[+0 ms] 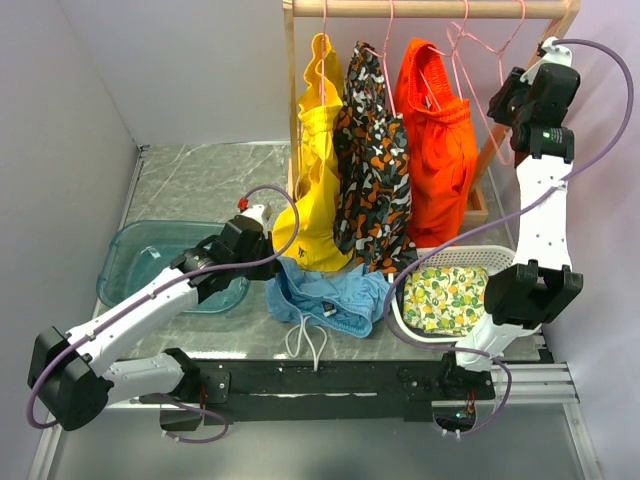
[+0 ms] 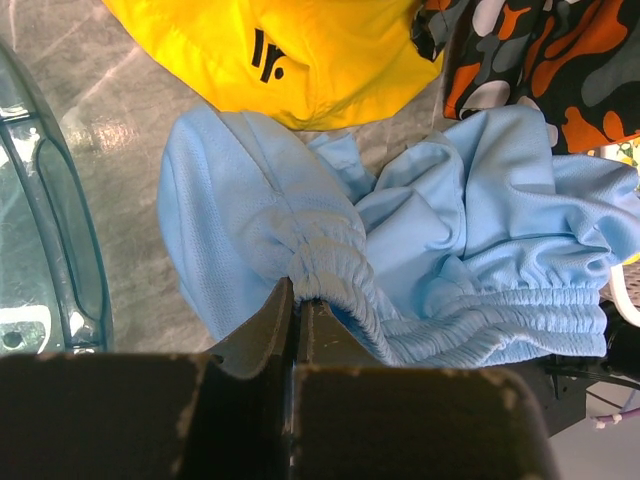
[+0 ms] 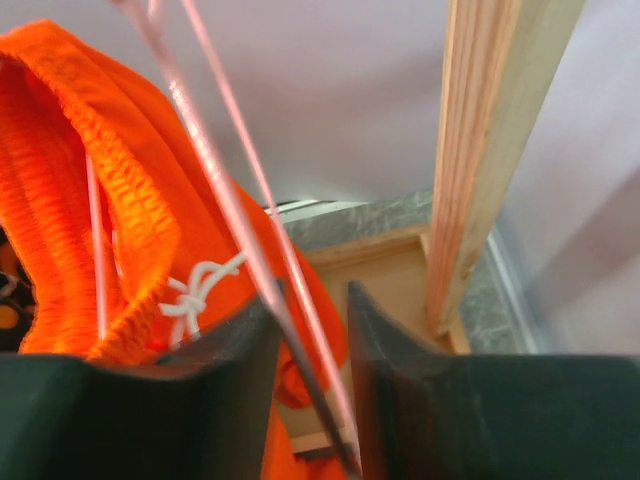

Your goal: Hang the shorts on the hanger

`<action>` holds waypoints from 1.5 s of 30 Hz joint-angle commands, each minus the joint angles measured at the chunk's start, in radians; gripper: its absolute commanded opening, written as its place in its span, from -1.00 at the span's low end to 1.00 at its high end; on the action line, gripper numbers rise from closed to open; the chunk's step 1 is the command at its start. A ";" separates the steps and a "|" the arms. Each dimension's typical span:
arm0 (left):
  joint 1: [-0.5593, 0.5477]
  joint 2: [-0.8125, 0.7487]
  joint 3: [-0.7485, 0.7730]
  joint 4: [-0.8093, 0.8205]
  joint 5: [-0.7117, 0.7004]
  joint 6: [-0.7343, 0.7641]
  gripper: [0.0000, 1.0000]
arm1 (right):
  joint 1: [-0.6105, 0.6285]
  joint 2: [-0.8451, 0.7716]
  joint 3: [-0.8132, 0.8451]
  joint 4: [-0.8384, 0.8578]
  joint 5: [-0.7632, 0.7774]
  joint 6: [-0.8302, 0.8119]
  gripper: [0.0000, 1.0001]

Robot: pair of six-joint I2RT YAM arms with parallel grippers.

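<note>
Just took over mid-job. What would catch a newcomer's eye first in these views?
Bright clothes hang from the wooden rack at the back: a yellow garment, a camouflage-patterned garment, orange shorts. Below them on the grey table, the light-blue fabric shorts lie bunched, the left gripper shut on their gathered waistband. Top right, the right gripper straddles a thin pink wire hanger with open jaws, beside the orange shorts.

The left arm (image 1: 150, 300) lies low and reaches forward across the table, its wrist tipped down and the left gripper (image 2: 297, 312) pinched tight on the gathered waistband of the shorts (image 2: 470, 250). The right arm (image 1: 540, 210) stands nearly straight up, with its wrist bent over to the left at the top. The right gripper (image 3: 311, 300) has its fingers apart, one on either side of the hanger (image 3: 205, 160) wire.
</note>
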 commanded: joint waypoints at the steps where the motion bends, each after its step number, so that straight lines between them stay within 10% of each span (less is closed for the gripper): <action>1: 0.006 -0.002 -0.003 0.048 0.034 0.016 -0.98 | -0.006 -0.045 0.001 0.047 -0.021 -0.004 -0.47; 8: 0.007 -0.009 -0.006 0.053 0.040 0.014 -0.98 | -0.004 -0.015 0.072 0.008 -0.033 0.010 -1.00; 20: 0.009 -0.006 -0.001 0.059 0.048 0.008 -0.98 | 0.012 -0.017 0.196 -0.035 -0.059 0.029 -1.00; 45: 0.026 -0.017 0.016 0.047 0.029 -0.007 -0.98 | 0.068 -0.469 -0.193 -0.050 -0.044 0.134 -1.00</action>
